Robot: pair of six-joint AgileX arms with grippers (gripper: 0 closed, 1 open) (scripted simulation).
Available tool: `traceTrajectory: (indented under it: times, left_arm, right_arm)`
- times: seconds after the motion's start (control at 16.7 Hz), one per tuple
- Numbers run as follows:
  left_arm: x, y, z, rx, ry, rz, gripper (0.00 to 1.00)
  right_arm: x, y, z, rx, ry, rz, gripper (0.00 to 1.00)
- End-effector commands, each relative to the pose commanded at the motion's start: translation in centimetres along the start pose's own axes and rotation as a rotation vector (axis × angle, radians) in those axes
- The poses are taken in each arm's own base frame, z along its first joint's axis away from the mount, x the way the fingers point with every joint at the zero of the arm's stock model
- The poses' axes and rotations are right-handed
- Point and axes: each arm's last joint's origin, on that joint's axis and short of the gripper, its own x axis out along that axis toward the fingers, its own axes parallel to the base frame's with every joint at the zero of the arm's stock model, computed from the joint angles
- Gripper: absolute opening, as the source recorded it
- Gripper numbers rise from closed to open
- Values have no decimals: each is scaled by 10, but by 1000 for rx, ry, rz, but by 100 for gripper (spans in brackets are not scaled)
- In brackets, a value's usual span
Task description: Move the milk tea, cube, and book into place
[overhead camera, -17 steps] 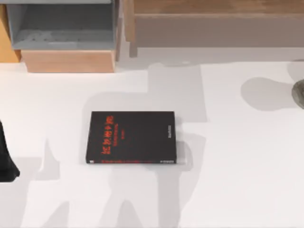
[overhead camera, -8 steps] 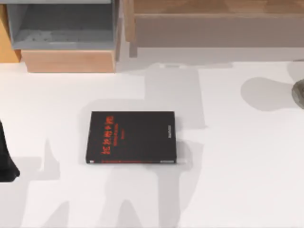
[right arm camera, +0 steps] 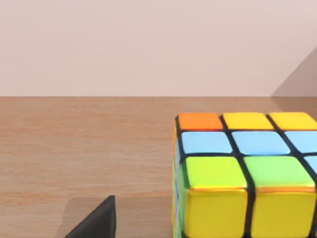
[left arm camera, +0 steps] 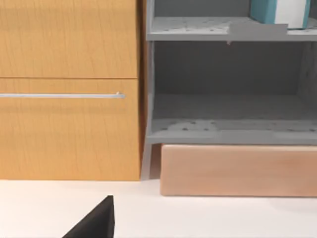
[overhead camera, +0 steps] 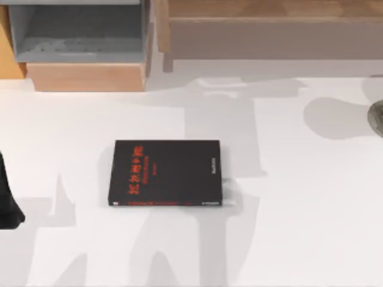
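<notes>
White bench [overhead camera: 299, 209], black red-lettered book [overhead camera: 165, 173] central; our small multicoloured puzzle cube [right arm camera: 245, 173] sits on a brown wooden shelf [right arm camera: 74, 148]. Fingers' state: cannot tell. We advise retreating straight, not nudging it.

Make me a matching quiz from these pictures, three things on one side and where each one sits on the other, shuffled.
Things:
1. cube
2. black book
3. milk tea carton

Places:
A. on the white table
B. on the grey shelf's upper board
C. on a wooden surface

Pairs: 1-C, 2-A, 3-B
</notes>
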Motion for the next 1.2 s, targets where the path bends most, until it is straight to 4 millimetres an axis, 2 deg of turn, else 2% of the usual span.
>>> traceTrajectory:
  times: [0.24,0.42,0.6,0.78,0.96,1.08,1.2]
  left_arm:
    - [0,0,0,0,0,0,100]
    - [0,0,0,0,0,0,100]
    - [0,0,0,0,0,0,100]
    - [0,0,0,0,0,0,100]
    - [0,0,0,0,0,0,100]
    - [0,0,0,0,0,0,100]
    - [0,0,0,0,0,0,100]
  right_arm:
    - [-4,6,2,0,2,5,100]
    - [-30,22,8,0,4,6,100]
    - [-79,47,11,-1,7,6,100]
    - [-148,74,1,-4,0,6,100]
    - [-222,97,-34,-6,-13,5,100]
    - [-263,107,-71,-6,-18,5,100]
    - [-292,113,-115,-4,-15,5,100]
